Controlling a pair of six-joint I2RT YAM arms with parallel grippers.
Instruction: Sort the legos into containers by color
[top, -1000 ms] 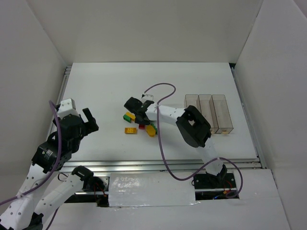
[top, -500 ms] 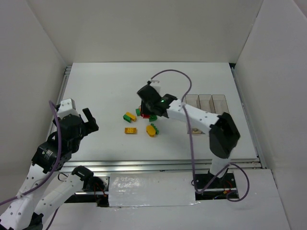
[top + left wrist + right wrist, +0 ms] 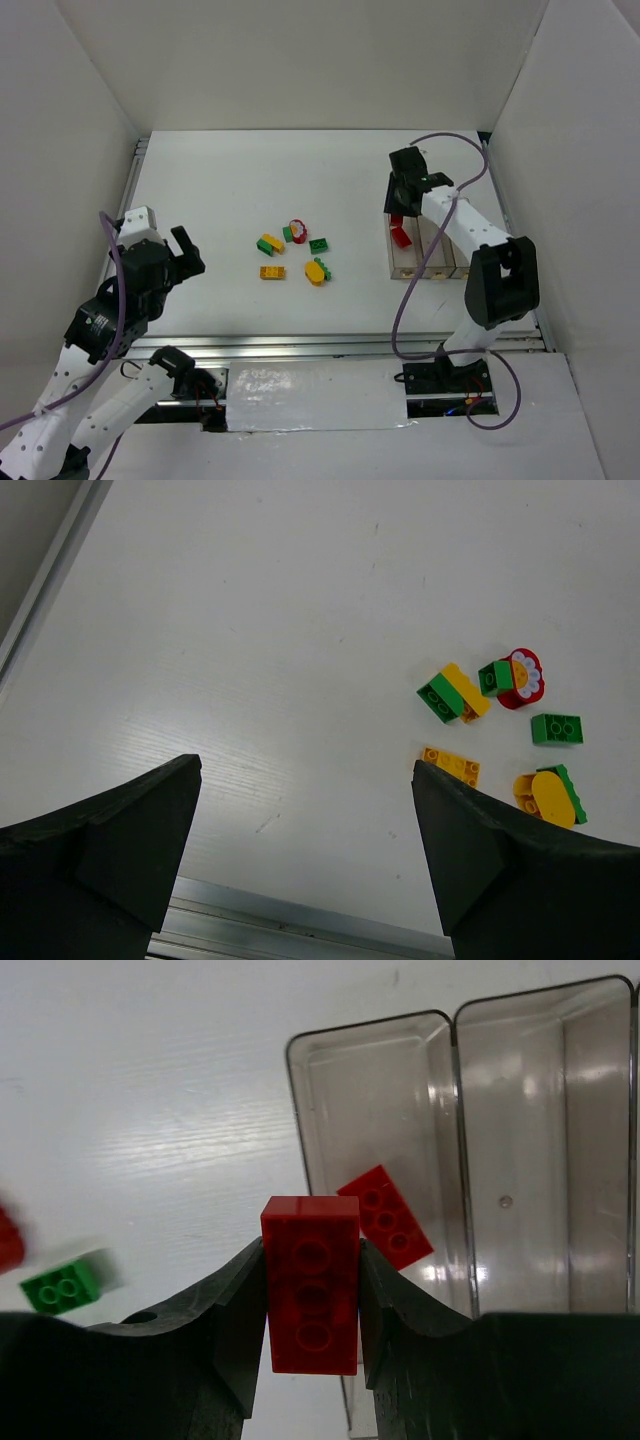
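Right gripper [image 3: 311, 1260] is clamped on a red rectangular plastic brick [image 3: 311, 1285], one finger on each long side, hollow underside facing the wrist camera. In the top view it sits over the 12 o'clock end of the 9 o'clock-most of the three clear plastic rectangular bins [image 3: 432, 262] (joined side by side, long axes running 12 to 6). I can't tell its height above that bin. A second red brick [image 3: 385, 1217] lies loose and skewed on that same bin's floor, just at 6 o'clock of the held one in the top view.

Left gripper [image 3: 305, 770] is spread wide with nothing between the fingers. It hangs over the white bench [image 3: 250, 630] at 9 o'clock of the loose pile, well apart from it.

The remaining legos are on the bench at 9 o'clock of the bins, well apart from them. Positions below are from the left wrist view:
- A green-and-yellow brick pair [image 3: 452, 693], the two touching.
- A flat yellow brick [image 3: 451, 766] at 6 o'clock of that pair.
- A small green brick [image 3: 495, 677] touching the red round piece with a white flower face [image 3: 524, 677].
- A green two-stud brick [image 3: 556, 729] at 5 o'clock of the red piece, apart from it.
- A rounded yellow piece [image 3: 540, 798] with a green piece [image 3: 570, 788] against its 3 o'clock side, at 6 o'clock of the two-stud brick.
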